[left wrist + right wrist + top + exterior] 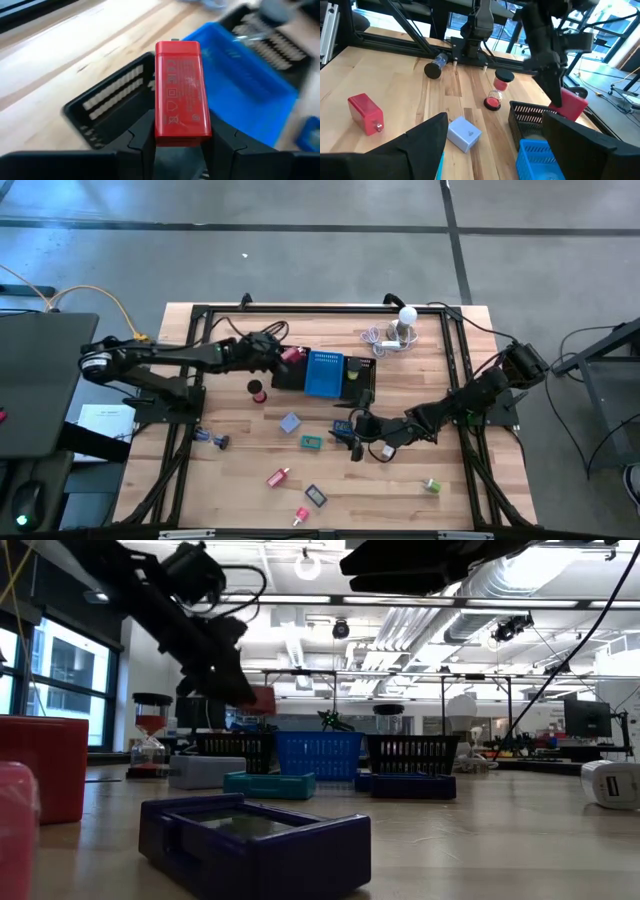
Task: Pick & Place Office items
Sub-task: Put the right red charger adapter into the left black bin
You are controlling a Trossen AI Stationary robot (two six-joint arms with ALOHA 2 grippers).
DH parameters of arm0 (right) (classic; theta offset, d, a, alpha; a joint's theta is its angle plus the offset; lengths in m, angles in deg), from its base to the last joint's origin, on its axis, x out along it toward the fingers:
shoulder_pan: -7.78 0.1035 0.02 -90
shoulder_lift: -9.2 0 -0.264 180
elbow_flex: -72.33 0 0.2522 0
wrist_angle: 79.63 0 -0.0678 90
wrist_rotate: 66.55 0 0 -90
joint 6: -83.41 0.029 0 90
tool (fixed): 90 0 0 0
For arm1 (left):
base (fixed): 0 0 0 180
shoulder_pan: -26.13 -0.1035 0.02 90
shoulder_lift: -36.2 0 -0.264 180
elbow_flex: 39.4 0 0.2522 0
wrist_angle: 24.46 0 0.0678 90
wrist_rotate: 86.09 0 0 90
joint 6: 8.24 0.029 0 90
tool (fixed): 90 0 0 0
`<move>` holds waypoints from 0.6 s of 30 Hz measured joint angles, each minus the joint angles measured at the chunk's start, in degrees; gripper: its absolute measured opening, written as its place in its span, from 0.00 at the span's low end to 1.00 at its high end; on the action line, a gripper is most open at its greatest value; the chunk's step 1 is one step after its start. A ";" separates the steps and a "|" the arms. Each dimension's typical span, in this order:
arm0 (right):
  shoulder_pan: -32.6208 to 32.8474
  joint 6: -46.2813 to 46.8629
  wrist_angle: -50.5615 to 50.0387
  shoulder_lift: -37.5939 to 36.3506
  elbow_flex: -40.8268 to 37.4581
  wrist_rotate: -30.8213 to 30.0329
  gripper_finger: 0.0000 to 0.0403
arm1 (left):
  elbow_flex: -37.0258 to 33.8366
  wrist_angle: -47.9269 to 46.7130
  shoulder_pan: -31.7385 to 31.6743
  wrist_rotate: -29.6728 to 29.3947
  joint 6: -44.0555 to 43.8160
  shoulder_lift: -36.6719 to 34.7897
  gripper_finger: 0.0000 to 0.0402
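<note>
High view: left claw is clamped on red block, above black tray section at 9 o'clock of blue bin. Right claw is spread, empty, low over desk.

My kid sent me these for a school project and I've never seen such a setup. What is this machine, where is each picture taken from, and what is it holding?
It is a robot with two dark arms at a wooden table. One picture looks straight down, one looks level across the tabletop, and two come from cameras on the arms' wrists. The left hand is shut on a red block, holding it above the black mesh tray with its blue middle section. The right hand reaches over the middle of the table; I cannot tell how its grip stands. Small office items lie scattered, such as a grey-blue block, a teal piece and a small hourglass with red sand.
</note>
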 joint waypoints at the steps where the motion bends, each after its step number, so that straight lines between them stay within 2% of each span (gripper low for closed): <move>1: 0.00 0.00 0.00 0.00 0.00 0.00 0.78 | 0.00 -0.12 0.21 -1.63 -0.84 0.99 0.29; 6: -0.11 0.00 0.02 0.00 0.00 0.10 0.78 | -0.02 0.64 0.90 -6.97 -5.46 6.89 0.29; 13: -0.44 0.20 0.01 0.00 0.00 0.38 0.78 | -0.02 3.26 0.90 -8.11 -6.27 12.36 0.29; 18: -0.42 0.20 -0.11 0.00 0.00 0.39 0.78 | -0.02 3.90 1.13 -8.11 -6.00 13.21 0.29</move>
